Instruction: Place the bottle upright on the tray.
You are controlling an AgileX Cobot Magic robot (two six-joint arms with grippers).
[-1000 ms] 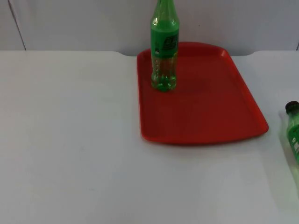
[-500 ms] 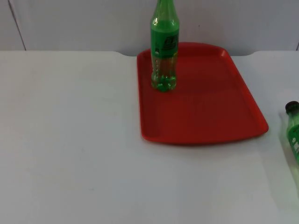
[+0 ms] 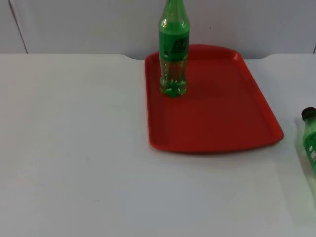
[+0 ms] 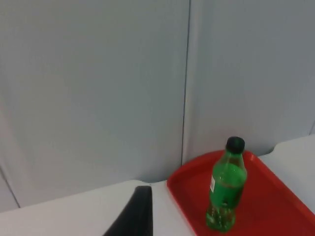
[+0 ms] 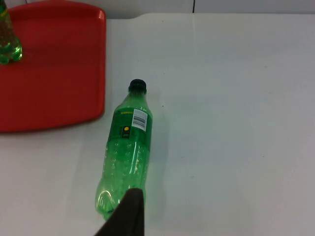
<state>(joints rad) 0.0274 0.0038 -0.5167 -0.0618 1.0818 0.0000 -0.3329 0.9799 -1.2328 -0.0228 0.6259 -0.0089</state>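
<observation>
Green bottle (image 3: 173, 49) upright on red tray (image 3: 222, 118), second bottle (image 5: 125, 152) lying, label unreadable, finger states unclear.

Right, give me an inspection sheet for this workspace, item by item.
Surface: white table, bare apart from the items below.
Tray: red tray lies flat at the far side of the table, near the wall.
Standing bottle: green bottle stands upright on the tray's far left part, black cap on.
Lying bottle: second green bottle lies on its side on the table beside the tray, not touching it, cap pointing toward the far wall.
Clutter: nothing seen.
Left gripper: a black fingertip, facing the tray and the wall.
Right gripper: a black fingertip over the lying bottle's base.
Cables: nothing seen.
Surroundings: grey partition wall behind the table.
</observation>
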